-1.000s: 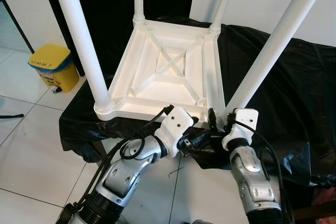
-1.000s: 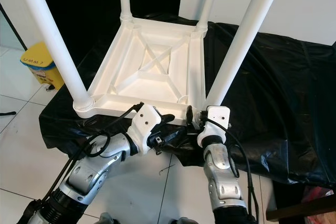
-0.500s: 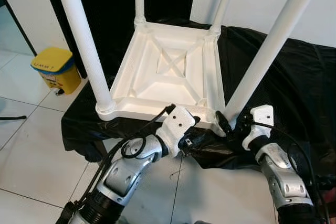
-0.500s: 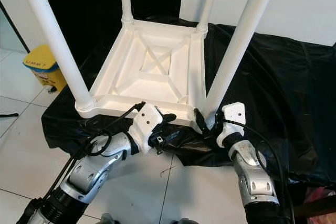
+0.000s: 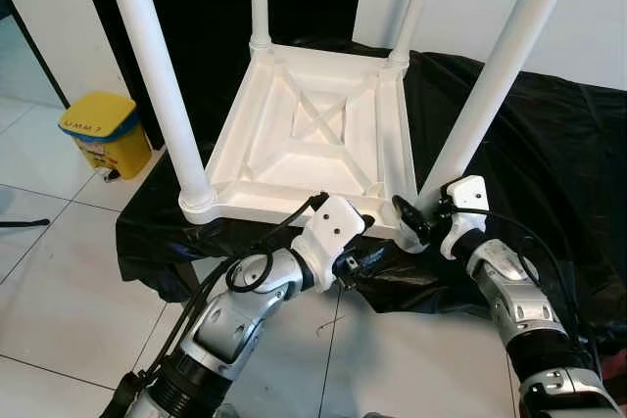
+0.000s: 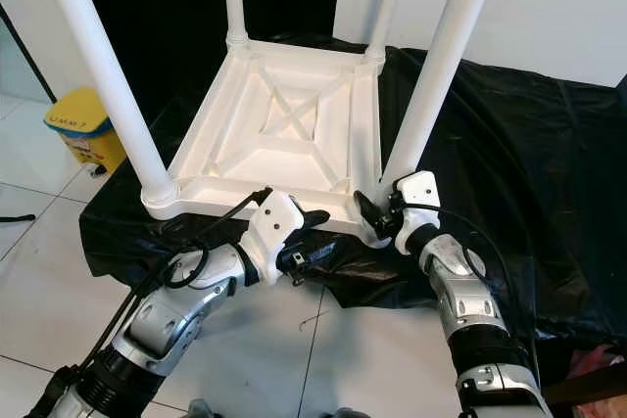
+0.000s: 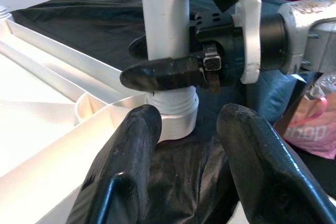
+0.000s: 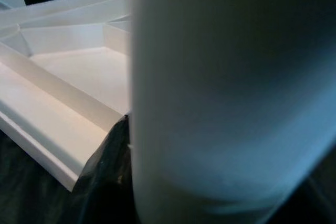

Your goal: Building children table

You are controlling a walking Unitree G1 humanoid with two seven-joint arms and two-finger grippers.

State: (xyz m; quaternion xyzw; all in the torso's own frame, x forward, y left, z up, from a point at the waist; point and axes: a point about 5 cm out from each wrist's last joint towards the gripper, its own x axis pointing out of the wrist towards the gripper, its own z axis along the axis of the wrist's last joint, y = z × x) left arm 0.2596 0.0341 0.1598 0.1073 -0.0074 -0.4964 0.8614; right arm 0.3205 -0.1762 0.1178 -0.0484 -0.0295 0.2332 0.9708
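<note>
Black plastic sheet (image 5: 549, 144) under upturned white table (image 5: 313, 134), right tool (image 7: 157, 61) clamped on its near leg (image 5: 490, 85), left tool (image 7: 184, 129) apart.

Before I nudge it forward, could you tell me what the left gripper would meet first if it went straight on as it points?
Most likely the base collar of the near-right white plastic table leg, where the right gripper is clamped; the left gripper is open.
</note>
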